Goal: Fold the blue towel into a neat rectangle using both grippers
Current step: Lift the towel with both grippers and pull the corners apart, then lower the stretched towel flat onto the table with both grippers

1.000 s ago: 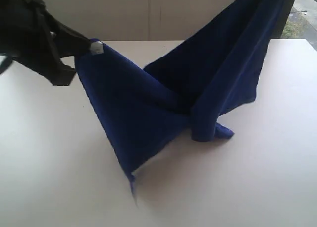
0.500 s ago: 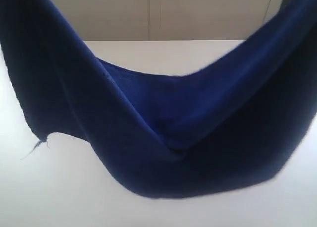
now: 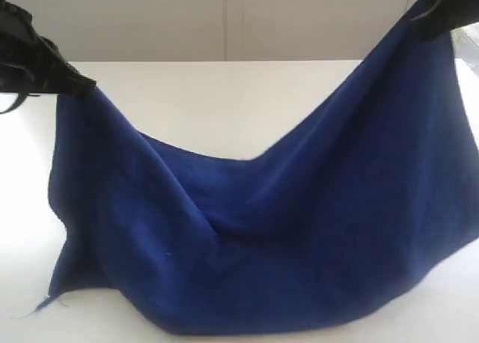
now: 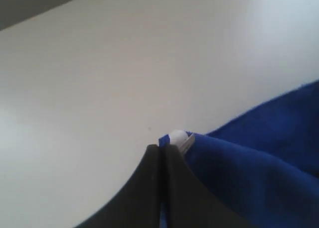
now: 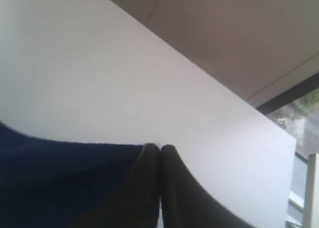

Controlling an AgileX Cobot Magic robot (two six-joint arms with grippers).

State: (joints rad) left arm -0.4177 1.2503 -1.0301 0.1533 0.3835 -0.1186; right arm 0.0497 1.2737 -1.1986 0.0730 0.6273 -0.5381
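Exterior view: left claw [image 3: 84, 85] and right claw [image 3: 420, 19] each clamp a towel [image 3: 262, 238] corner. Its long axis sags between them, over the counter [image 3: 209, 96].

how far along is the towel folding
Done: the left gripper and right gripper are each shut on an upper corner of the blue towel. In hand: it hangs spread between them, sagging in the middle above the white table. Left: no fold shows yet; the whole folding into a rectangle remains.
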